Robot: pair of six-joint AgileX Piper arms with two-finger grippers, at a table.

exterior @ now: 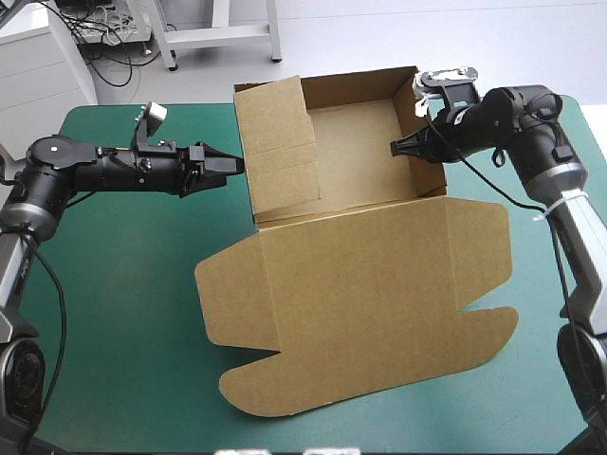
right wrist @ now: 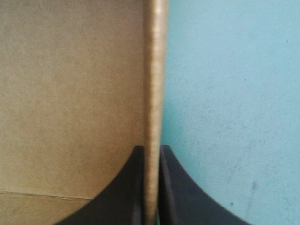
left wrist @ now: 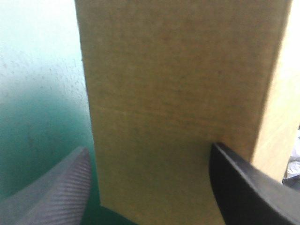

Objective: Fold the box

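We judge the box (exterior: 365,152) light, stiff in its panels and limber along its creases. It is thin brown board that should hold a fold once tucked, spring back if let go early, and crumple or tear if squeezed hard or pulled against a crease. It is best taken by a free edge, near a wall's rim, so that the panel swings about its own crease. The broad lid (exterior: 379,313) would likely sag if lifted by one corner alone.

The box lies at the middle of the teal-green tabletop (exterior: 123,284), with the tray toward the far edge. The lid lies flat toward the near edge, its rounded side flaps (exterior: 474,341) spread out. The far wall (exterior: 356,87) and the right wall (exterior: 429,178) stand upright. The left wall (exterior: 280,142) is a wide creased panel that seems to lean in over the tray floor, not yet tucked as far as we can tell.

The right tool (exterior: 406,147) is pressed together on the right wall's rim, one black finger inside the tray and one outside. The left tool (exterior: 232,163) hangs just outside the left wall with its fingers spread, the board's edge ahead of and between them. We cannot tell whether either finger touches it.
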